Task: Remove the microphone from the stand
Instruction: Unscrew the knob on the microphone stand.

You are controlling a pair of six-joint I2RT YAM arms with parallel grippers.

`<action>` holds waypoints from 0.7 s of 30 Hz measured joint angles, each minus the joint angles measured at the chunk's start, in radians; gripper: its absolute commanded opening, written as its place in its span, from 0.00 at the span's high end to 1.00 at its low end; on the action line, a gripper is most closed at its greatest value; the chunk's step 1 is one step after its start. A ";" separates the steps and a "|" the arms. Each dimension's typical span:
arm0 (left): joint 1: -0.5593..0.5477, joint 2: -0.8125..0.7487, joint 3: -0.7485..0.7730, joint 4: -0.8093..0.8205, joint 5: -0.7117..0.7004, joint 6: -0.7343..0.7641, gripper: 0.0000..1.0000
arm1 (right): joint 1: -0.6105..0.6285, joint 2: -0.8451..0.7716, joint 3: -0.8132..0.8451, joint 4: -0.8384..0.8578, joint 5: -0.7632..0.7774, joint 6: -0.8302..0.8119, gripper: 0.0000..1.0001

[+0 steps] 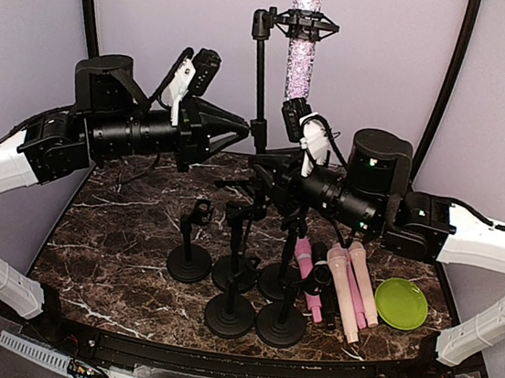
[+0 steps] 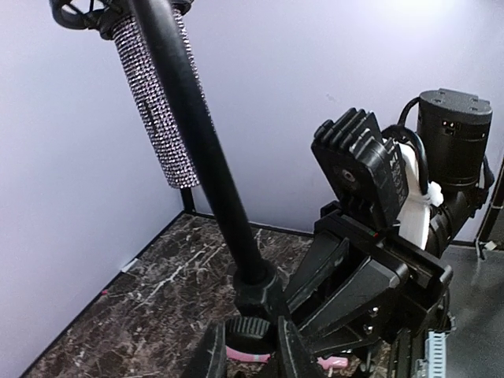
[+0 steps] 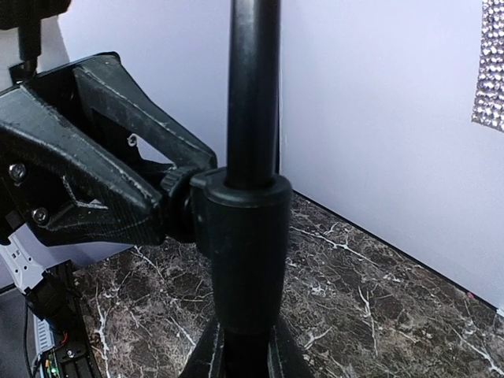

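A glittery silver microphone [image 1: 299, 61] hangs upright in a black shock mount at the top of a tall black stand [image 1: 261, 70] at the back of the marble table. My left gripper [image 1: 244, 130] reaches the pole from the left. In the left wrist view this gripper [image 2: 250, 324] is shut on the ribbed knob [image 2: 248, 332] of the stand's collar, with the microphone [image 2: 161, 102] far above. My right gripper [image 3: 244, 339] is shut on the pole just under the collar [image 3: 240, 236]. In the top view the right gripper [image 1: 259, 173] comes in from the right.
Several short black desk stands [image 1: 223, 278] cluster at the table's middle front. Pink and black microphones [image 1: 342, 288] lie beside them, with a green plate [image 1: 402, 303] to their right. Purple walls close in behind and at both sides.
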 measured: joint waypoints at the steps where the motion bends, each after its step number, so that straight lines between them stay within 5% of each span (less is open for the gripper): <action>1: 0.014 0.000 0.000 -0.001 0.031 -0.046 1.00 | 0.000 0.000 0.000 0.002 -0.003 -0.002 1.00; 13: 0.125 -0.010 -0.039 0.044 0.319 -0.553 1.00 | 0.000 0.000 -0.001 -0.002 -0.050 -0.027 1.00; 21: 0.142 -0.018 -0.067 0.078 0.368 -0.690 0.98 | 0.000 0.000 -0.003 -0.004 -0.063 -0.037 1.00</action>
